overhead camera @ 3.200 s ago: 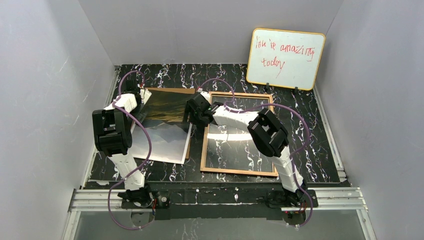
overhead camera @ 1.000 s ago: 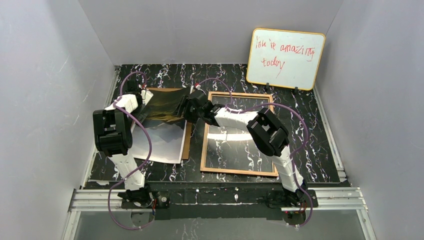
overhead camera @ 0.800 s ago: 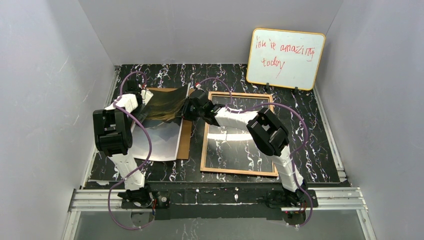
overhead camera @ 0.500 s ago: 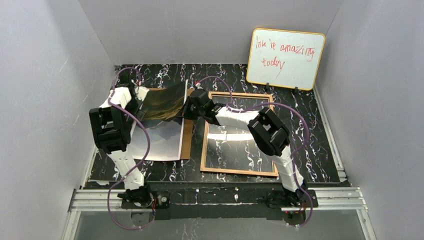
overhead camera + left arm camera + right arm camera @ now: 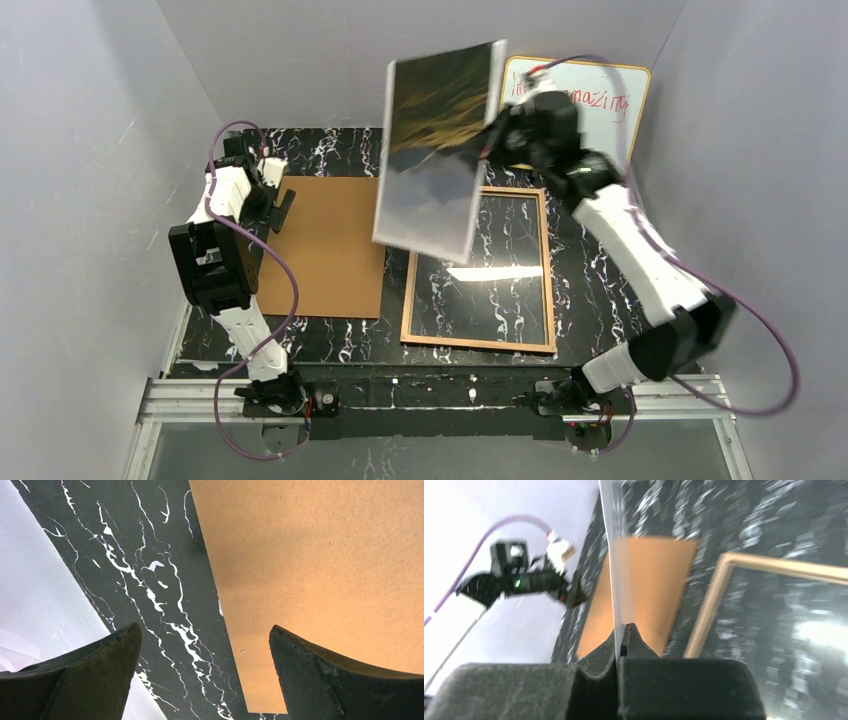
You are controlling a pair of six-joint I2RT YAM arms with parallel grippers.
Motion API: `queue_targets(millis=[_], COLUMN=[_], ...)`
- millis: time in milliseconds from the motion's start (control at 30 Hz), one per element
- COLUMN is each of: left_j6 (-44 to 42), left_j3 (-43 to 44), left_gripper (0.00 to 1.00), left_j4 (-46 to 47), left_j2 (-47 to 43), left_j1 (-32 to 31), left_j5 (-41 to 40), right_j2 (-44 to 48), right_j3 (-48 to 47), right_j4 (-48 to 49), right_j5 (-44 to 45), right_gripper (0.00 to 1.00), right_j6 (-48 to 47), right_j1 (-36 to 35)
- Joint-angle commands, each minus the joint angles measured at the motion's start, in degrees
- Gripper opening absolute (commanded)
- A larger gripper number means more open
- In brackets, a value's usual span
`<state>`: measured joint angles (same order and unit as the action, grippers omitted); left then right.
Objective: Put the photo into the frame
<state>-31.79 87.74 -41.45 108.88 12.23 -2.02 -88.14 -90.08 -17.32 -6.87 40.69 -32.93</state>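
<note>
The photo (image 5: pixel 437 150), a glossy mountain print, hangs high in the air above the table, tilted, over the frame's far left corner. My right gripper (image 5: pixel 492 140) is shut on its right edge; in the right wrist view the photo (image 5: pixel 616 570) shows edge-on between the closed fingers (image 5: pixel 624 635). The frame (image 5: pixel 478 342) lies flat on the table with its glass showing. My left gripper (image 5: pixel 205 645) stands open and empty over the far left edge of the brown backing panel (image 5: pixel 320 570).
The brown backing panel (image 5: pixel 325 245) lies flat left of the frame. An orange-edged whiteboard (image 5: pixel 600 150) with red writing leans at the back right. Grey walls close in on three sides of the black marbled table (image 5: pixel 620 300).
My right gripper has lifted the photo off the backing panel, up and to the right over the frame. My left gripper has let go and drawn back to the left.
</note>
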Motion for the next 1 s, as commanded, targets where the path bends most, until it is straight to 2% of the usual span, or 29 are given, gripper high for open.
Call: queue_targets(millis=[0,167,300,400,500,633,733,967], left_j6=[3.3,4.6,4.3,3.7,3.6,3.6,3.6,3.3], left_j3=[0.0,-0.2,-1.0,-2.0,-2.7,-2.8,-2.8,-3.0], left_gripper=[0.98,0.98,0.98,0.98,0.98,0.98,0.98,0.98], left_j4=[-0.6,-0.5,-0.3,0.1,0.3,0.3,0.3,0.2], left_j2=[-2.9,-2.5,-2.9,-3.3,-3.3,-3.4,-3.3,-3.1], left_j1=[0.1,0.1,0.1,0.1,0.1,0.1,0.1,0.1], left_j5=[2.0,4.9,4.8,4.2,4.0,4.2,4.1,4.0], right_j2=[9.5,13.5,13.2,11.4,6.8,-0.4,-3.9,-7.8], right_j3=[-6.5,-12.6,-18.5,-21.4,-23.7,-23.9,-22.4,-13.7], right_j4=[-23.5,-37.2,-40.8,-42.2,-45.8,-49.7,-50.1,-46.6], right_j5=[12.2,35.9,41.6,40.4,34.3,30.4,28.7,22.6], right_gripper=[0.01,0.01,0.01,0.01,0.01,0.01,0.01,0.01], right_j6=[-9.7,-14.7,-17.6,-19.7,-20.3,-19.9,-18.7,-11.7], right_j1=[8.5,9.4,9.4,9.4,9.4,6.2,2.6,-0.3])
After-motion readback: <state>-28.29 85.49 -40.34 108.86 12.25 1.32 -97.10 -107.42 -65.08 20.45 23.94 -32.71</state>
